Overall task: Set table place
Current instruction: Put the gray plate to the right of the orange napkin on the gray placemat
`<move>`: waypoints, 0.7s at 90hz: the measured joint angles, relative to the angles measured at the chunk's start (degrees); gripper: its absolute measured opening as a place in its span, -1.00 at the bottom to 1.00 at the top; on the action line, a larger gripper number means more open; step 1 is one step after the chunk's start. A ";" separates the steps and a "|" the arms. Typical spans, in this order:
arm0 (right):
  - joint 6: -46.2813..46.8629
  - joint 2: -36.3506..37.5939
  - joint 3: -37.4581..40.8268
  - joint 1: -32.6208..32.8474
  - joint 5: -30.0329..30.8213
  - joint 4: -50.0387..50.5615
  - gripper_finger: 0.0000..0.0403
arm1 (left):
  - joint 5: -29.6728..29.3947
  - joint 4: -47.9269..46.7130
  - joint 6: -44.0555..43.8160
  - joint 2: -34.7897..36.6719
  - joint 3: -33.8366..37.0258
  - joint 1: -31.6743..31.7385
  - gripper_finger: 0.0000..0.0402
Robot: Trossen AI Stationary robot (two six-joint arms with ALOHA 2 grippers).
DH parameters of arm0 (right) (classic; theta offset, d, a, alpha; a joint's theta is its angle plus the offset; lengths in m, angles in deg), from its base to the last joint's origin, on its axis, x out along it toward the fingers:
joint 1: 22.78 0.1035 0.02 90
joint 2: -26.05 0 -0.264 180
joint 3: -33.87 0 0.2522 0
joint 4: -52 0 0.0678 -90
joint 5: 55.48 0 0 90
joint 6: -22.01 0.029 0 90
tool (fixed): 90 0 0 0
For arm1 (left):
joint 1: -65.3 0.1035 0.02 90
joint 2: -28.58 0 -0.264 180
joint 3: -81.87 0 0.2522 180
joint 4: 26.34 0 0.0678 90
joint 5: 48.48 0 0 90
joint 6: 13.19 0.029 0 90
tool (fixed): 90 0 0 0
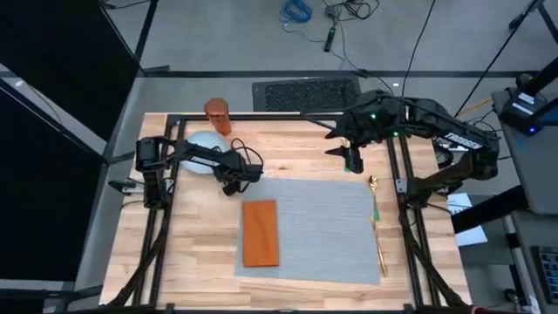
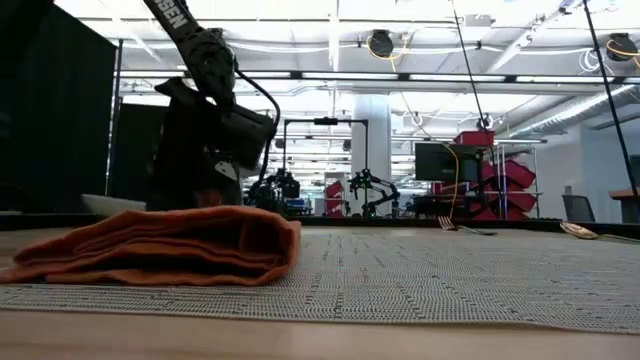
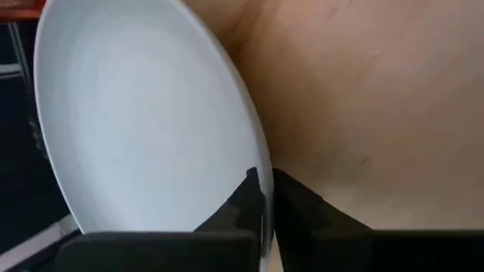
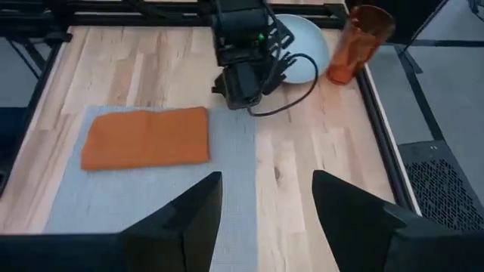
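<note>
Pale wood planks make up the table (image 1: 200,253), framed in black metal, with no readable writing or labels anywhere on the things set out. Near the front edge lies a grey placemat (image 1: 323,231) with a folded orange napkin (image 1: 260,232) on its left part and a gold spoon (image 1: 376,222) with a green handle along its right edge. At the far left corner stands an orange tumbler (image 1: 217,115), and just beside it sits a pale-blue plate (image 1: 202,142). From the left edge the left arm reaches low across the table, its left gripper (image 3: 265,198) pinched tight on the plate's rim, which the wrist view shows tilted. From the right edge the right arm stretches over the far side, its right gripper (image 4: 266,200) hanging above the placemat's far edge, fingers spread wide, holding nothing.
</note>
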 joint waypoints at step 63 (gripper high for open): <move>3.32 10.58 -0.04 0.48 4.69 4.10 -0.05 | 4.94 -19.12 -9.61 0.00 -15.13 -19.58 -1.00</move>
